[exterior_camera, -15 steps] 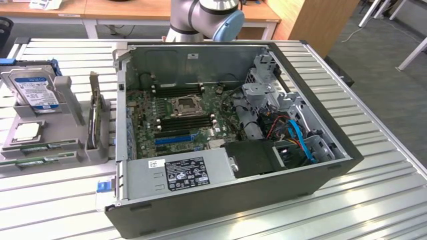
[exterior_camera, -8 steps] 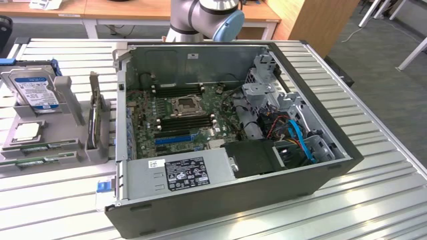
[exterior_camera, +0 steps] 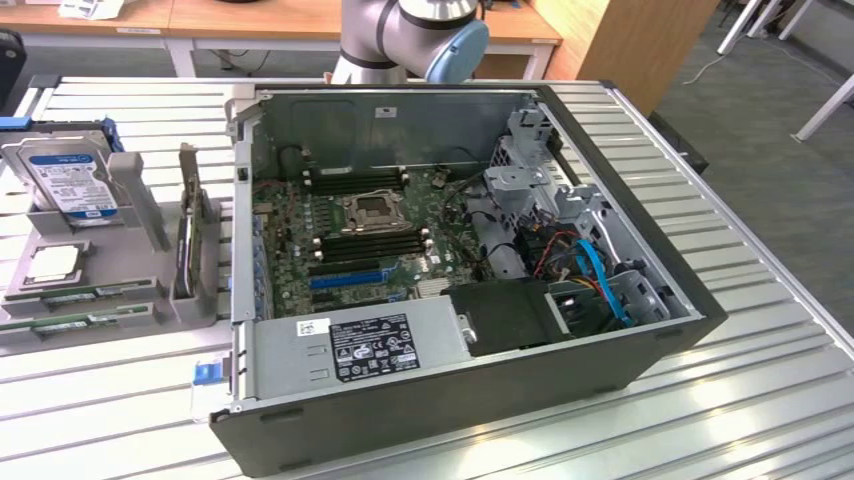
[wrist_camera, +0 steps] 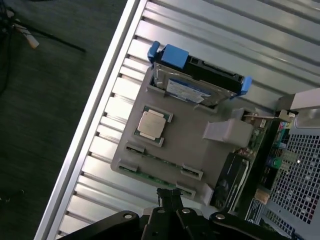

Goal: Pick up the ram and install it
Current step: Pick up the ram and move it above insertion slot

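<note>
Two ram sticks, thin green strips, lie in clips along the front edge of a grey holder (exterior_camera: 134,300) on the exterior view's left: one ram stick (exterior_camera: 80,293) and a second (exterior_camera: 60,325) beside it. In the wrist view a ram stick (wrist_camera: 162,161) sits between its clips, and my gripper (wrist_camera: 167,195) hovers above the holder's edge (wrist_camera: 125,150) close to it. The black fingers are pressed together with nothing between them. The arm (exterior_camera: 400,30) rises behind the open computer case (exterior_camera: 467,400).
The holder also carries a hard drive (exterior_camera: 67,180) with blue rails, a CPU (exterior_camera: 54,262) and an upright expansion card (exterior_camera: 194,235). Inside the case lie the motherboard with CPU socket (exterior_camera: 367,212), black memory slots (exterior_camera: 374,245), a blue slot (exterior_camera: 354,280) and the power supply (exterior_camera: 360,345).
</note>
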`<state>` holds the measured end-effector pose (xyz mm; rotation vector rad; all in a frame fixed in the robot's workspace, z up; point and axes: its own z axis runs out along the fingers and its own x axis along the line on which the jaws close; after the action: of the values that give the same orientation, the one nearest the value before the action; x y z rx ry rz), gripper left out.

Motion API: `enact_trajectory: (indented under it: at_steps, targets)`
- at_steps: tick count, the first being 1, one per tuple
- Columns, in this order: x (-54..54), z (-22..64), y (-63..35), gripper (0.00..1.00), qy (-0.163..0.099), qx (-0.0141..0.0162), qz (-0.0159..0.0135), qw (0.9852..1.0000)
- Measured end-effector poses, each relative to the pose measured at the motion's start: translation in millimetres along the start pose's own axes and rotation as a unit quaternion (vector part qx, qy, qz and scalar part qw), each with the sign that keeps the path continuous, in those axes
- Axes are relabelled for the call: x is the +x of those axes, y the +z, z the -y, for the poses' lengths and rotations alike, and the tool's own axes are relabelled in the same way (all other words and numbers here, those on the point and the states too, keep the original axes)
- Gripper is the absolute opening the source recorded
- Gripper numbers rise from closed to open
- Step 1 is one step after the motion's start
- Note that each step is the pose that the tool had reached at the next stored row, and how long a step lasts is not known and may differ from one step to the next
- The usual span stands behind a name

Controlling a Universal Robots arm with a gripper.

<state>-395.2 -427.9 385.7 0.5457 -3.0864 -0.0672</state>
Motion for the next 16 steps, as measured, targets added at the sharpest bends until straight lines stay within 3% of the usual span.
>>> enact_trajectory:
  at_steps: [4,8,11,16]
  targets:
    - [0.0,0.0,0.7,0.1,-0.037,-0.0001,-0.0016,0.9993]
    - [0.0,0.1,1.4,0.1,-0.073,-0.0001,-0.0032,0.9973]
    - [0.0,0.1,2.0,0.1,-0.1,-0.0001,-0.0043,0.995]
    - [0.0,0.1,2.9,0.1,-0.145,-0.0002,-0.0063,0.9894]
